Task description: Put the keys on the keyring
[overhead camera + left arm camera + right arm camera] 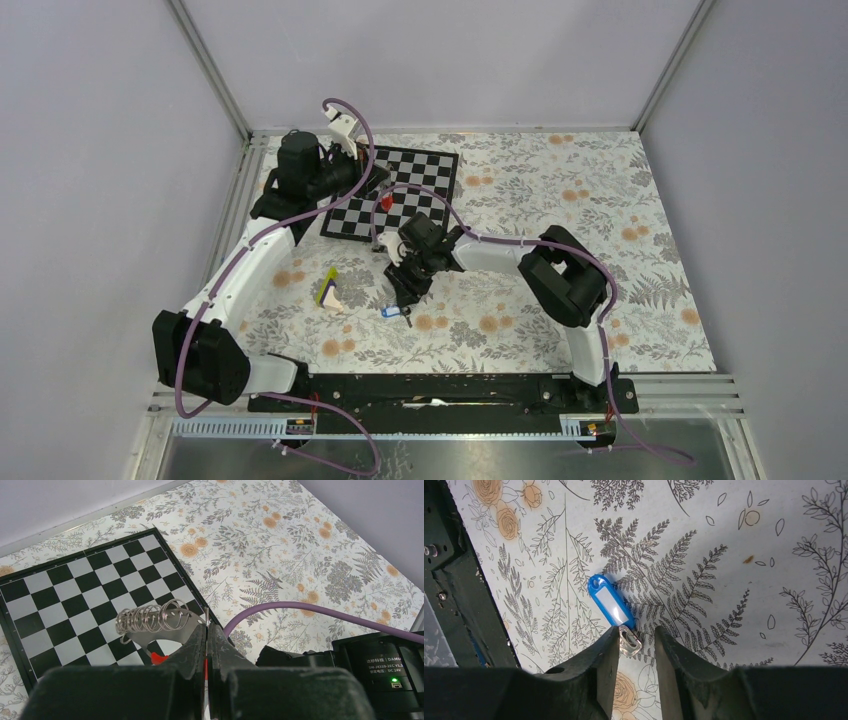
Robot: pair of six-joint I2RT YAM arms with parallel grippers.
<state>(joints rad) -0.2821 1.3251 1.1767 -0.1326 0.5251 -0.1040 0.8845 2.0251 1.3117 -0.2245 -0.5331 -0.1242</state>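
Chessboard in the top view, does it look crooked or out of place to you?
Yes. The chessboard lies turned at an angle to the table edges, not square with them. The left pincer, shut on the keyring, hangs over it. Nothing looks spilled or broken.

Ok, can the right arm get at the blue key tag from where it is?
Probably yes. The right gripper hangs just above the blue key tag, jaws apart on either side of its metal ring, not yet gripping it. The left gripper, shut on the keyring, is away over the chessboard.
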